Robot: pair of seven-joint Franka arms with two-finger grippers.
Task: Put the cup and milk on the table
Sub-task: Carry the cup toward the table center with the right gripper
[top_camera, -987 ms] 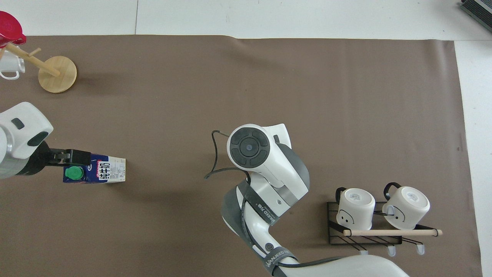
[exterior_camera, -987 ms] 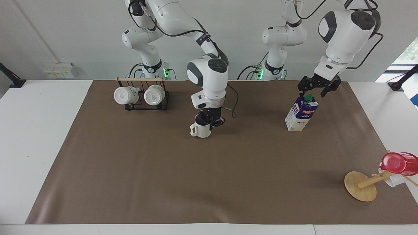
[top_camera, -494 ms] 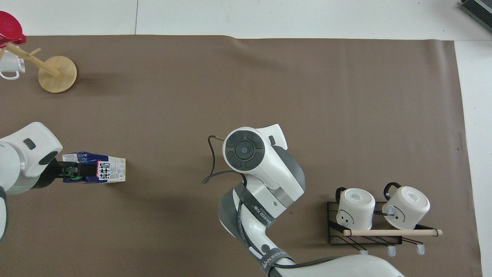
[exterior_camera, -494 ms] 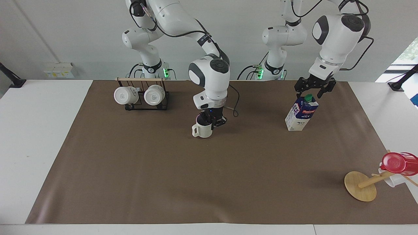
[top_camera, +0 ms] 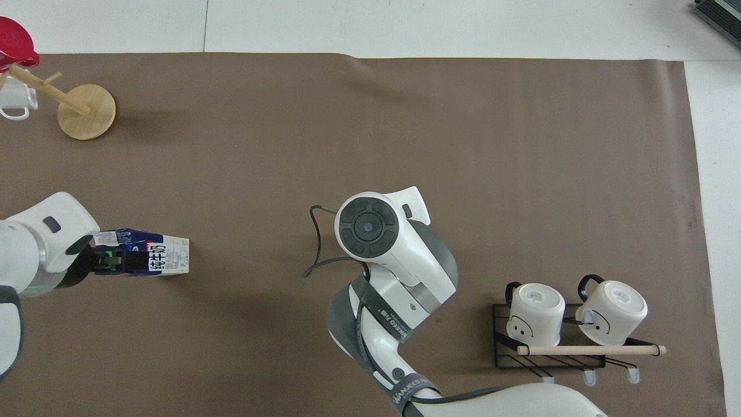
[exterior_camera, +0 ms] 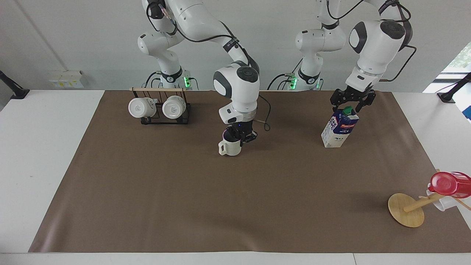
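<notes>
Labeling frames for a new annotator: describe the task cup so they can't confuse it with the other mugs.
On the brown sheet of the table, look mid-table, directly under the right hand. The cup stands upright there on the sheet, cream-white with a dark inside and one loop handle. The two white mugs hang on their sides in the black wire rack, nearer the robots.

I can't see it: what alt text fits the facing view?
Two white robot arms work at a brown-covered table: the right claw sits at the rim of a cream cup, and the left claw is open over an upright milk carton.
</notes>
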